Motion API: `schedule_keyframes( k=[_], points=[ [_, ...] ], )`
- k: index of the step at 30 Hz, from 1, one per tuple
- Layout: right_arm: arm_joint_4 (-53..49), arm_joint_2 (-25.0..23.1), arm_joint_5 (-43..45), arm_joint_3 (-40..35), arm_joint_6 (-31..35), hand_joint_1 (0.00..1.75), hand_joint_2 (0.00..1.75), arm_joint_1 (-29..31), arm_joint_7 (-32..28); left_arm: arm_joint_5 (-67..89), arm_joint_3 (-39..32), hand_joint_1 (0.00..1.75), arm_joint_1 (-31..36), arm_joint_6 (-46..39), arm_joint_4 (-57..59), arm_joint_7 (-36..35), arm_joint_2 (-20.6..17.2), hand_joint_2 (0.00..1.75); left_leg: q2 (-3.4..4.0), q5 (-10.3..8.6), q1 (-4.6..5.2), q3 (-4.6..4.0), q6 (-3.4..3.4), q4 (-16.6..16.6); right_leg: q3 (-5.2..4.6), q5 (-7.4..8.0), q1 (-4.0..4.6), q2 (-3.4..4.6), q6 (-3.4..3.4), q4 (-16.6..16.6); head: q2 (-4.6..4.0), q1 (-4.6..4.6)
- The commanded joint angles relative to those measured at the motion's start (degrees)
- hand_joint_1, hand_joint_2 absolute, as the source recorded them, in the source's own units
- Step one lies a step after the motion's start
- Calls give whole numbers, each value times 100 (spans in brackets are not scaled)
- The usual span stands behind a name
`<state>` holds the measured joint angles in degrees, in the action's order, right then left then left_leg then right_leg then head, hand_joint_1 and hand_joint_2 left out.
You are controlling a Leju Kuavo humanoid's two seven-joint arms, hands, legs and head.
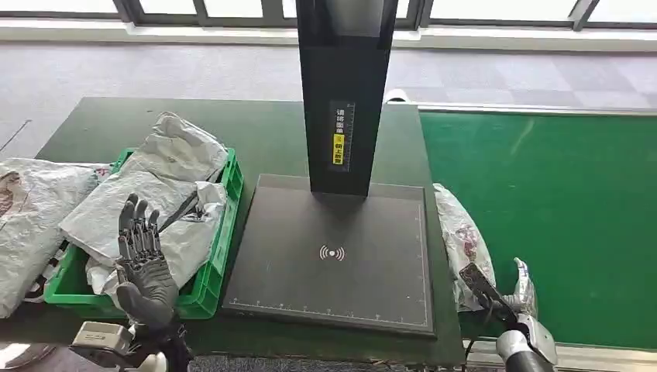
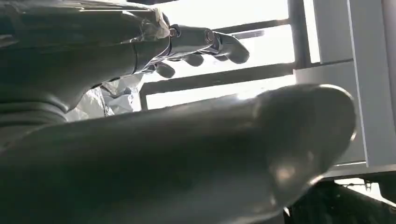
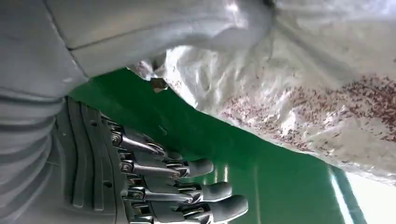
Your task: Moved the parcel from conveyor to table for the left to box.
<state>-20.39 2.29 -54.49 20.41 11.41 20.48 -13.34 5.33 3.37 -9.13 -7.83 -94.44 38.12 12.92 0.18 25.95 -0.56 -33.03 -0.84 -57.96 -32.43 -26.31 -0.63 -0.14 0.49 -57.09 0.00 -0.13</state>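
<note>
We see the parcel point(image 1: 462, 242) (white, red-speckled) lying at the conveyor point(image 1: 558, 225) edge, against the right side of the dark scan plate point(image 1: 333, 256). Our right hand point(image 1: 517, 291) sits just beside its near end; in the wrist view its fingers point(image 3: 205, 191) are spread over the green belt, grasping nothing. Our left hand point(image 1: 143, 263) is raised, fingers apart and empty, in front of the green crate point(image 1: 213, 263) of bags point(image 1: 155, 194) on the surface point(image 1: 263, 132).

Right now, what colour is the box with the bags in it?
Bright green. The crate shows best in the head view, beside the left hand.
</note>
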Motion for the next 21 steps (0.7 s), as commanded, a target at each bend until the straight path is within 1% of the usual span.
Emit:
schedule_keyframes(
  k=[1,2,3,4,8,11,13,14,15,16,18,21],
  points=[
    [455,-369,75,-141,33,120,175,68,-107,31,180,0,-111,-145,-26,188,-182,0,20,-10,-1,-21,3,9,-18,17,1,22,-4,11,0,0],
    [443,-414,120,-135,57,169,175,92,-220,33,182,0,-116,-172,-32,188,-193,0,23,-5,-1,-22,4,8,-13,12,2,25,-6,10,0,0],
    [443,-436,117,-141,69,169,175,104,-201,33,181,0,-116,-174,-33,188,-198,0,24,-7,-1,-27,5,12,-16,17,2,25,-4,14,0,0],
    [444,-445,115,-145,74,169,175,111,-189,33,181,0,-116,-175,-33,188,-199,0,31,-2,-1,-20,5,6,-12,30,2,33,19,11,0,0],
    [444,-445,115,-145,74,169,175,111,-189,33,181,0,-116,-175,-33,188,-199,0,70,13,0,-28,-7,1,-2,33,12,71,8,6,0,0],
    [449,-437,115,-145,72,169,175,109,-190,33,182,0,-113,-176,-32,188,-199,0,68,5,1,-36,-9,11,-13,38,16,69,4,13,0,0],
    [449,-437,115,-145,72,169,175,109,-190,33,182,0,-113,-176,-32,188,-199,0,70,13,-2,-26,-8,2,-2,30,19,70,4,7,0,0],
    [449,-437,115,-145,72,169,175,109,-190,33,182,0,-113,-176,-32,188,-199,0,63,3,-1,-39,-7,11,-13,37,18,63,3,15,0,0],
    [449,-437,115,-145,72,169,175,109,-190,33,182,0,-113,-176,-32,188,-199,0,70,14,-4,-25,-8,1,0,30,21,70,4,8,0,0],
    [449,-437,115,-145,72,169,175,109,-190,33,182,0,-113,-176,-32,188,-199,0,65,6,-2,-33,-6,9,-8,35,19,66,3,14,0,0],
    [449,-437,115,-145,72,169,175,109,-190,33,182,0,-113,-176,-32,188,-199,0,71,16,-2,-23,-8,-1,2,27,18,71,5,5,0,0],
    [449,-437,115,-145,72,169,175,109,-190,33,182,0,-113,-176,-32,188,-199,0,64,7,0,-33,-7,9,-9,34,17,65,3,14,0,0]
  ],
)
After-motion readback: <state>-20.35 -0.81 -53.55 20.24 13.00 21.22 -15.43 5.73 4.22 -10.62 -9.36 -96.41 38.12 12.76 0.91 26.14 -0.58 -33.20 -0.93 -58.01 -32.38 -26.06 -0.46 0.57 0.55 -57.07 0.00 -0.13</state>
